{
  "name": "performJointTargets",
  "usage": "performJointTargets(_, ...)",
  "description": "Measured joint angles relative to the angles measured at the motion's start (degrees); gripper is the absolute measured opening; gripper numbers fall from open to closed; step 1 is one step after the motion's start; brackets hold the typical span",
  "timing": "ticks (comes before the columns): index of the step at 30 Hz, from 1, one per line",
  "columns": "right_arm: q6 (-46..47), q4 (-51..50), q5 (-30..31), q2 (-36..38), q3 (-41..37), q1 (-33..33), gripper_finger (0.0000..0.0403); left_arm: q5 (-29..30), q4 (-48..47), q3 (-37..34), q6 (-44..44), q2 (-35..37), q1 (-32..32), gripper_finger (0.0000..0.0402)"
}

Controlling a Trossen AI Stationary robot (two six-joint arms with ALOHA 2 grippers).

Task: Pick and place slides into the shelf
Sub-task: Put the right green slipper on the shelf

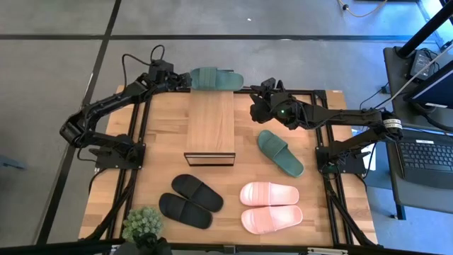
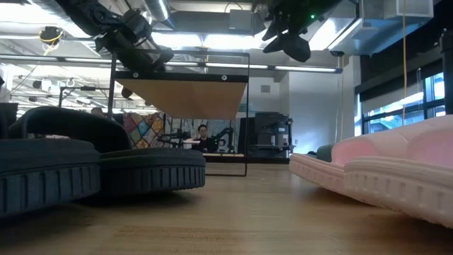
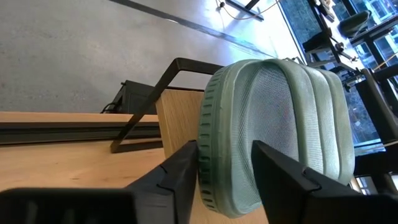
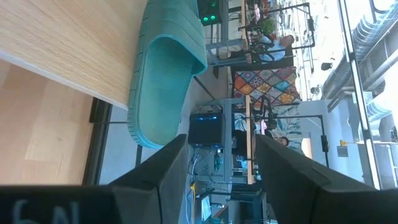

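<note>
**Op A:** Right, I'm on the first placement. My left gripper (image 1: 185,79) is at the shelf's (image 1: 210,120) far end, about twelve o'clock on the table, with a dark green slide (image 1: 216,78) lying across that end of the top plank and overhanging it.

**Op B:** Have you let go of it?

**Op A:** Hard to call. From the left wrist the fingers (image 3: 180,171) sit either side of the slide's sole edge, parted about as wide as the sole is thick. I can't tell whether they're pinching or just clear.

**Op B:** And your other arm?

**Op A:** The right gripper (image 1: 256,106) hangs just off the shelf's far right corner, around one o'clock, jaws apart and holding nothing.

**Op B:** What's left on the table?

**Op A:** The second green slide (image 1: 280,151) at three o'clock of the shelf, the black pair (image 1: 190,200) at seven, the pink pair (image 1: 270,206) at five.

**Op B:** Next move?

**Op A:** I'd say open wider and back straight off without dragging the slide, since it overhangs the plank and could tip. Then the right arm can drop for the green one near it.
</note>
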State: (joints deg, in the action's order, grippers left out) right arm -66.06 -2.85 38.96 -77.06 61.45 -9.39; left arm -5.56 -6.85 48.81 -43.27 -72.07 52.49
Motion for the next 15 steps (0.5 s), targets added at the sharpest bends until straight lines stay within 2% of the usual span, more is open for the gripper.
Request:
performJointTargets(5,0.0,0.0,0.0,0.0,0.0,0.0,0.0189,0.1,0.0,0.0,1.2,0.0,0.3,0.0164)
performJointTargets(15,-0.1,0.0,0.0,0.0,0.0,0.0,0.0189,2.8,-0.1,0.0,6.5,0.0,1.5,0.0161)
